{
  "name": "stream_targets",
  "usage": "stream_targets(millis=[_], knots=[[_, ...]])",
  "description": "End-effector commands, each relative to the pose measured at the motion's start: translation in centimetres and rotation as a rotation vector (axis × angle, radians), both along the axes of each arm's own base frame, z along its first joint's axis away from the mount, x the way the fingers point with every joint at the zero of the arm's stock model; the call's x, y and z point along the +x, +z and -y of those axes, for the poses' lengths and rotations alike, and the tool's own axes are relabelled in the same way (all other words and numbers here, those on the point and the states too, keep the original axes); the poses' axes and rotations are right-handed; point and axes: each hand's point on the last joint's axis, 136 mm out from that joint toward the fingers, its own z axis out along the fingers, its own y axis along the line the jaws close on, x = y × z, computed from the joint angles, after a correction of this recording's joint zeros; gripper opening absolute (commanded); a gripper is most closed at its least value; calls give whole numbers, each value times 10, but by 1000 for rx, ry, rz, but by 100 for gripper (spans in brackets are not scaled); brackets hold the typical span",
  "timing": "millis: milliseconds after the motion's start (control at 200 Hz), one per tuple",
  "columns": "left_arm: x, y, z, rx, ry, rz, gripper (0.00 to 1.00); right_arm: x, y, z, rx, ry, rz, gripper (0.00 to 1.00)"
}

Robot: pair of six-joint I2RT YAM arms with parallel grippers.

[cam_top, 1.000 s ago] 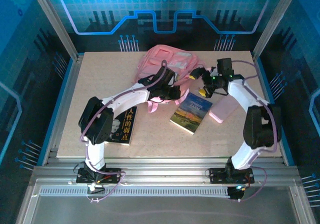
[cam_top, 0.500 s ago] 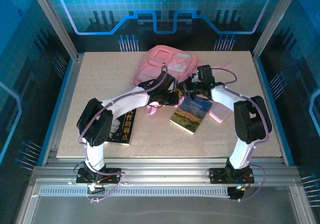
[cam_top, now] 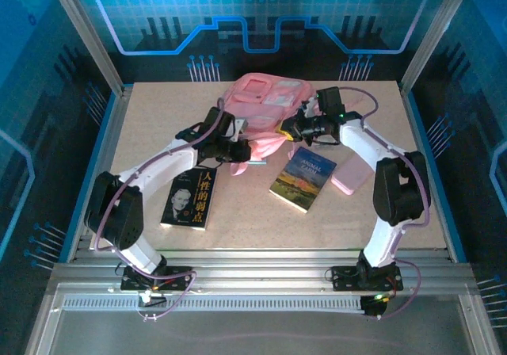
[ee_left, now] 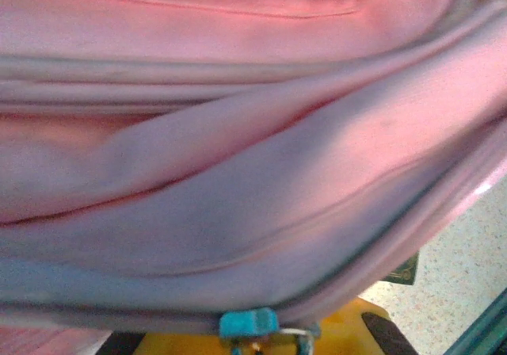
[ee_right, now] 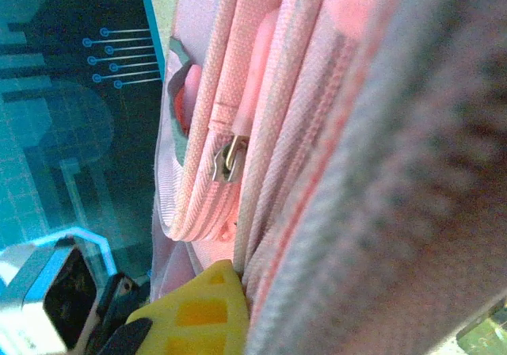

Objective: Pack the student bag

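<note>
Right jaws have clamped onto student bag [cam_top: 265, 101].

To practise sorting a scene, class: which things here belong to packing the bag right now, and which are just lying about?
In the job: student bag; left hand and right hand, both shut on its fabric.
Lying about, untouched, though likely meant for packing: black book; landscape-cover book; pink flat item.
</note>
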Motion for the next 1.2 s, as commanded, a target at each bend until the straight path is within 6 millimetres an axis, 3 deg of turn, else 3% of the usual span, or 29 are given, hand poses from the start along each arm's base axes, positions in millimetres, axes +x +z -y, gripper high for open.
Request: stream_targets(millis=[0, 60, 145, 260, 445, 490, 545, 605, 775, 890, 1011, 1096, 1196], knots=[[-1, -35, -95, 207, 231, -108, 0, 29, 5, 71, -96, -80, 69, 0], [-1, -30, -92, 183, 230, -105, 0, 34, 6, 75, -96, -92, 78, 0], [-8, -16, -67, 90, 186, -113, 0, 43, 8, 70, -83, -92, 90, 0], [-26, 3, -19, 63, 80, -75, 0, 60, 7, 57, -81, -84, 103, 0], [-50, 29, 61, -141, -36, -79, 0, 96, 5, 51, -117, -108, 107, 4], [-52, 30, 76, -160, -61, -77, 0, 101, 6, 50, -119, -112, 102, 16], [-47, 31, 91, -170, -82, -67, 0, 103, 6, 50, -122, -113, 92, 51], [-34, 30, 102, -183, -84, -58, 0, 98, 10, 52, -140, -117, 91, 70], [8, 43, 129, -209, -92, 21, 0, 54, 15, 70, -232, -130, 81, 88], [21, 55, 144, -242, -111, 42, 0, 15, 7, 76, -233, -133, 45, 94], [25, 60, 147, -248, -119, 54, 0, -14, 2, 72, -184, -131, 22, 99], [19, 59, 147, -260, -131, 43, 0, -18, 0, 56, -109, -127, 26, 100], [8, 55, 146, -270, -141, 10, 0, -8, -4, 37, -83, -127, 45, 100]])
